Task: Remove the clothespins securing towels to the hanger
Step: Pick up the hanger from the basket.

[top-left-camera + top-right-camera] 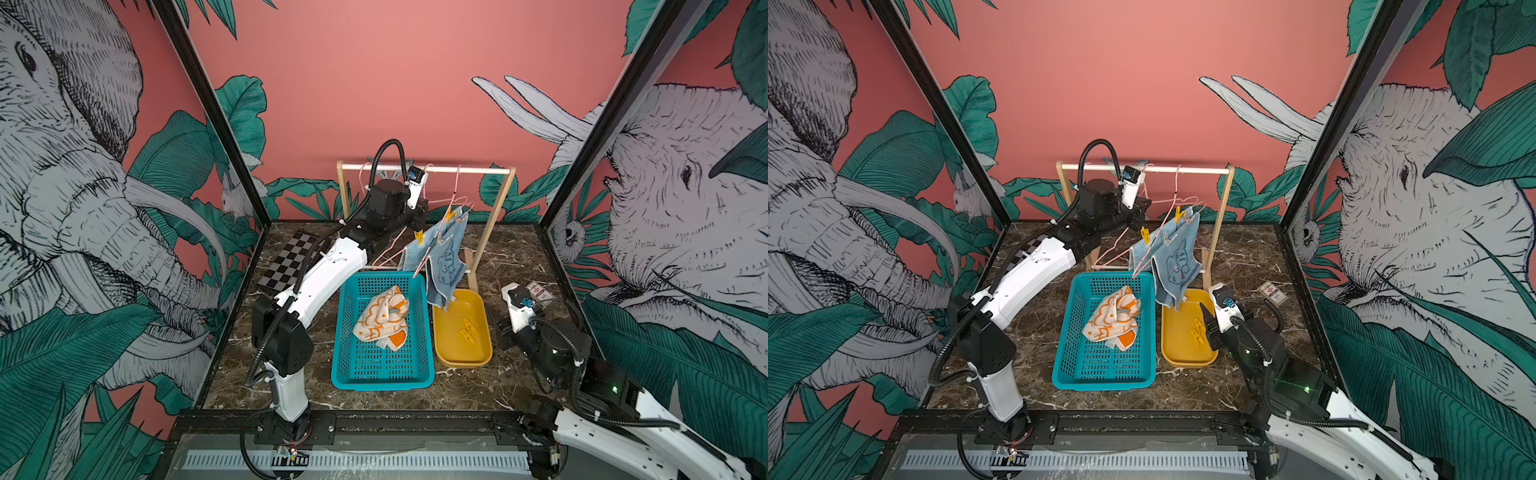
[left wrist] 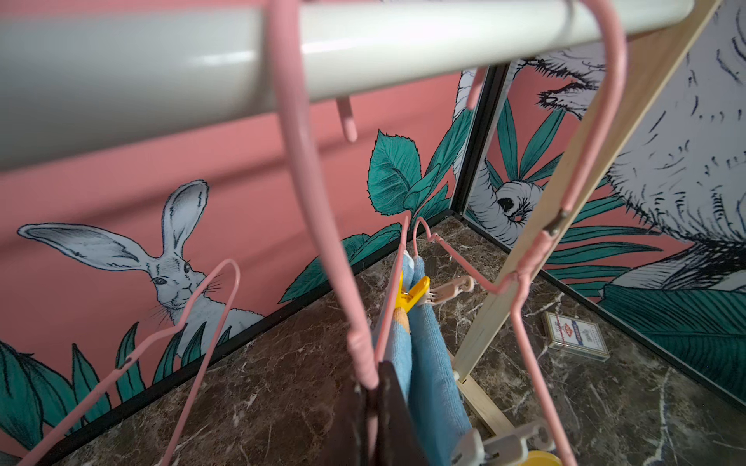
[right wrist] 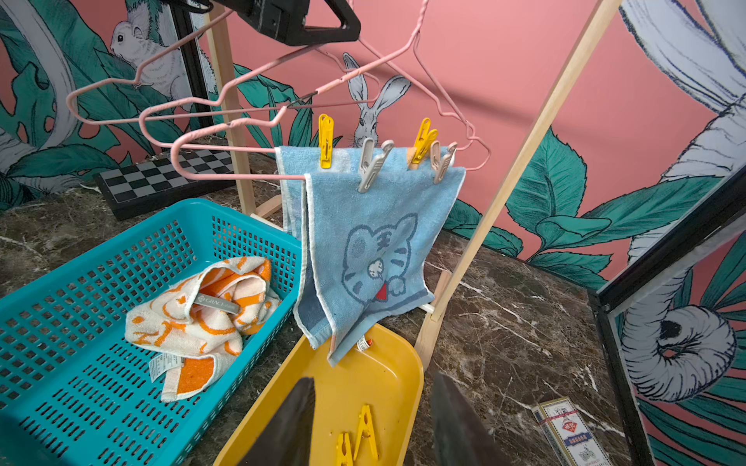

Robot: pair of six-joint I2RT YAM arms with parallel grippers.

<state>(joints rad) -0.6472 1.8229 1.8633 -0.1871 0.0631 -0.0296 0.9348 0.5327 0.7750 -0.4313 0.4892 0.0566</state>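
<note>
While yellow, tan clothespins pin towels | left gripper clamps hanger | right gripper apart

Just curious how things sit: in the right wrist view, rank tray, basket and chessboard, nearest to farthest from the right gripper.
1. Tray, right below the right gripper.
2. Basket, beside the tray on the robot's left.
3. Chessboard, far back, beyond the basket.

Bright, even light; foreground perhaps soft.
</note>
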